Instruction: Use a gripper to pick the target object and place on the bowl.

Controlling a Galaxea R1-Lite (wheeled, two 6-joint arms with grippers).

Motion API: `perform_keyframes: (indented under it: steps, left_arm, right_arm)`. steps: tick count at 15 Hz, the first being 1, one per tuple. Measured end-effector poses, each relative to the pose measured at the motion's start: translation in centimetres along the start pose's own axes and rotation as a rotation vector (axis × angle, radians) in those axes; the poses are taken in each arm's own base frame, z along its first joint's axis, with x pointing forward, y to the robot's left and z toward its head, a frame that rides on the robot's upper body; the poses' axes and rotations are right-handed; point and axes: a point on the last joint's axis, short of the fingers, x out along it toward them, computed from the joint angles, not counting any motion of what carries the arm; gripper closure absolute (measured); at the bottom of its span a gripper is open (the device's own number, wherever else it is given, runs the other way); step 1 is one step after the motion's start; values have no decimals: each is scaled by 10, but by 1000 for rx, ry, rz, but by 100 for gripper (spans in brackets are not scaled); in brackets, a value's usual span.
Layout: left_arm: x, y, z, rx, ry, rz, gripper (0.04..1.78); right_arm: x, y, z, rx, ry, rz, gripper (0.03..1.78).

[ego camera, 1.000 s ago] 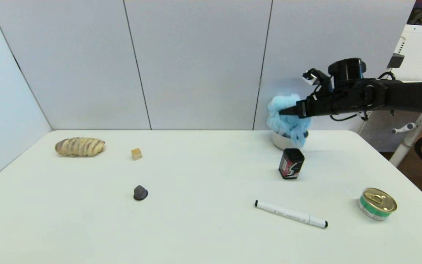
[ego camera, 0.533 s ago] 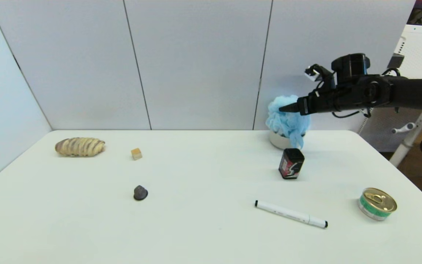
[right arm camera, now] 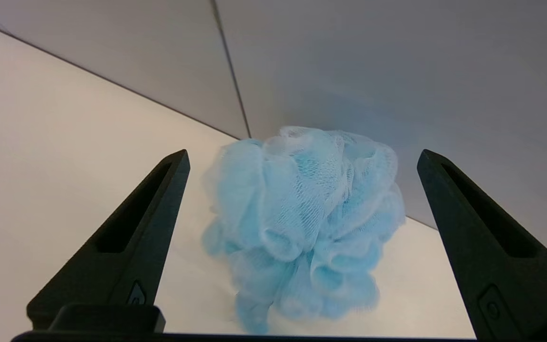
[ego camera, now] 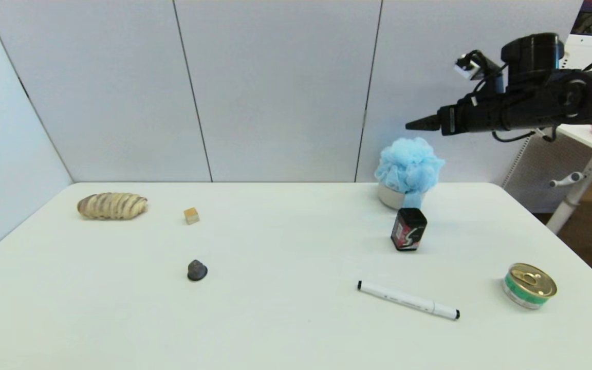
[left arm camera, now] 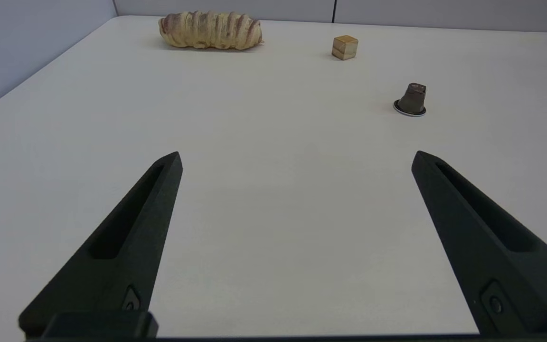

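Note:
The light-blue mesh bath pouf [ego camera: 408, 165] sits on top of the off-white bowl [ego camera: 389, 198] at the back right of the table; its blue ribbon hangs over the bowl's front. My right gripper [ego camera: 413, 124] is open and empty, raised above and to the right of the pouf, clear of it. In the right wrist view the pouf [right arm camera: 302, 213] lies beyond the spread fingers of the gripper [right arm camera: 302, 159]; the bowl is hidden under it. My left gripper [left arm camera: 297, 159] is open and empty, low over the table's near left part.
A black tin [ego camera: 408, 229] stands just in front of the bowl. A white marker [ego camera: 408, 300] and a green can [ego camera: 529, 285] lie at the front right. A bread loaf [ego camera: 112, 205], a wooden cube [ego camera: 191, 215] and a dark capsule [ego camera: 197, 270] lie on the left.
My right gripper has let go of the pouf and risen up and to the right. The pouf has settled lower onto the bowl and puffed out.

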Motion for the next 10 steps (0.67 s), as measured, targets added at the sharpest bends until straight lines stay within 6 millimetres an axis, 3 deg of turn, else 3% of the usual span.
perform_keyframes:
  steps: [3, 6, 8, 10]
  left_arm:
    - [0, 0, 0, 0, 0, 0, 11]
    - [0, 0, 0, 0, 0, 0, 11]
    - [0, 0, 0, 0, 0, 1, 11]
    - [0, 0, 0, 0, 0, 1, 11]
  right_arm:
    - [-50, 17, 28, 14, -60, -6, 13]
    - [-113, 42, 52, 11, -143, 9, 12]
    - [-158, 64, 57, 14, -183, 43, 12]
    - [-204, 87, 47, 10, -204, 77, 12]
